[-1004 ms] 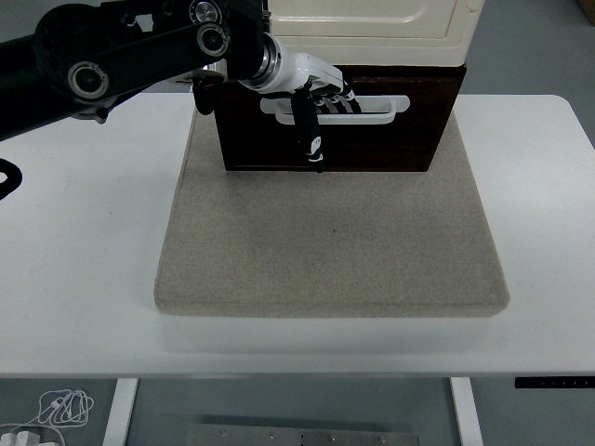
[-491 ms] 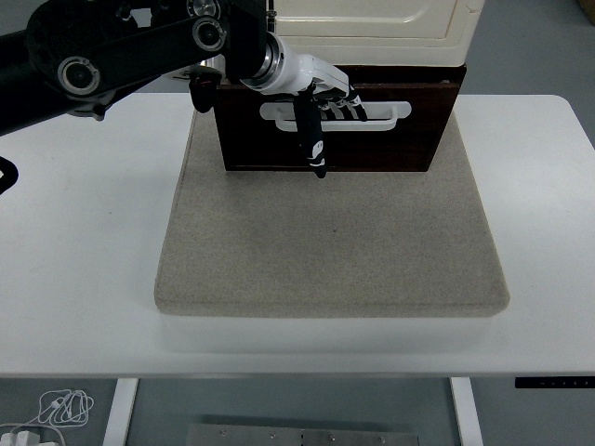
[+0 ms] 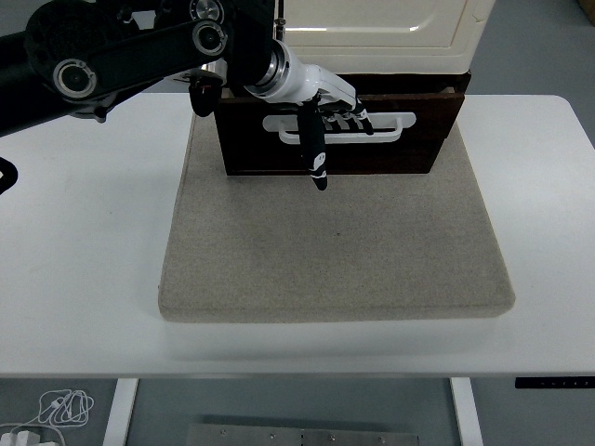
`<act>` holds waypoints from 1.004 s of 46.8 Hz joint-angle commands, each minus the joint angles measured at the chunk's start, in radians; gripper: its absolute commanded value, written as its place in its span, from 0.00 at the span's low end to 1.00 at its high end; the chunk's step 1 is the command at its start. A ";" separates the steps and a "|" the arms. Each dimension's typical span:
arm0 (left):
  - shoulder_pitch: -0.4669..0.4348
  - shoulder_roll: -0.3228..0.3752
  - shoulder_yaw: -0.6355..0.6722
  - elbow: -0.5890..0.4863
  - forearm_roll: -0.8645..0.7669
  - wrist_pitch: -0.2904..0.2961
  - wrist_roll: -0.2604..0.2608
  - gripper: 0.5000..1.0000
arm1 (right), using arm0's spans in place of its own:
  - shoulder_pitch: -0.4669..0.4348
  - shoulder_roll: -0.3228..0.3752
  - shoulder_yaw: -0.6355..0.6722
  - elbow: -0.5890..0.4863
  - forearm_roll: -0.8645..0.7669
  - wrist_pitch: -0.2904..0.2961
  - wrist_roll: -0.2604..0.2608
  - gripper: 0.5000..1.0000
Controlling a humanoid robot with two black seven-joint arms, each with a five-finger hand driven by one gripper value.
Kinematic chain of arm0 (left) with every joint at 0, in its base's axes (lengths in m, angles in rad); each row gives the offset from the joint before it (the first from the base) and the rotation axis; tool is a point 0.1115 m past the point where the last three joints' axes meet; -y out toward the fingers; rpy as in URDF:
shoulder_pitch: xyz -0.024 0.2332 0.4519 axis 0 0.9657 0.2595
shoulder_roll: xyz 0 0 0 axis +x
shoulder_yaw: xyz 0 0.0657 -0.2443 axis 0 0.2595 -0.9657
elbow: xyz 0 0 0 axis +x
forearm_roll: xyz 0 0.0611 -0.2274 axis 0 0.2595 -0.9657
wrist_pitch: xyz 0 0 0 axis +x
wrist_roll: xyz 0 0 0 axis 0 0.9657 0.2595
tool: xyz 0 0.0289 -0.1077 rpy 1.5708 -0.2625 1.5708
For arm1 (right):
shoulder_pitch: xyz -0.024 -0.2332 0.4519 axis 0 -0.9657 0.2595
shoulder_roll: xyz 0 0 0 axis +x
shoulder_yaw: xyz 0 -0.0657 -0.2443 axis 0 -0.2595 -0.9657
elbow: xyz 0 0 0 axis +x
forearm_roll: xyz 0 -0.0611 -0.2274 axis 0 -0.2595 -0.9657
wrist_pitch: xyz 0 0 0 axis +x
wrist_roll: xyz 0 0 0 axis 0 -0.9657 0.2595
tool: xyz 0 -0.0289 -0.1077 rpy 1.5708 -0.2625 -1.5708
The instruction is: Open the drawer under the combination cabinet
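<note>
A white table (image 3: pixel 84 279) is shown bearing a grey mat (image 3: pixel 335 251), on whose far part the combination cabinet (image 3: pixel 372 28) stands. Beneath its cream upper unit the dark brown drawer (image 3: pixel 390 153) is seen, fitted with a white handle (image 3: pixel 390 125). The left hand (image 3: pixel 325 107), reaching in from the left, is hooked into the handle's middle part: four fingers (image 3: pixel 358 119) are curled through the slot and the thumb hangs down over the drawer front, so that a pull toward the near edge can be applied. The right arm is not seen.
</note>
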 commanded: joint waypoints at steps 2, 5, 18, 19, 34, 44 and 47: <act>-0.006 -0.001 -0.001 -0.003 0.001 0.000 0.000 1.00 | 0.000 0.000 0.000 0.000 0.000 0.000 0.000 0.85; -0.006 0.000 -0.001 -0.003 0.001 0.000 0.000 1.00 | 0.000 0.000 0.000 0.000 0.000 0.000 0.000 0.85; -0.007 0.005 -0.004 -0.003 -0.010 -0.012 0.000 1.00 | 0.000 0.000 0.000 0.000 0.000 0.000 0.000 0.85; -0.007 0.005 -0.004 -0.003 -0.014 -0.012 0.000 1.00 | 0.000 0.000 0.000 0.000 0.000 0.000 0.000 0.85; -0.012 0.008 -0.009 -0.015 -0.024 -0.020 0.000 1.00 | 0.000 0.000 0.000 0.000 0.000 0.000 0.000 0.85; -0.013 0.010 -0.015 -0.020 -0.037 -0.024 0.000 1.00 | 0.000 0.000 0.000 0.000 0.001 0.000 0.000 0.85; -0.015 0.010 -0.017 -0.020 -0.039 -0.032 0.000 1.00 | 0.000 0.000 0.000 0.000 0.000 0.000 0.000 0.85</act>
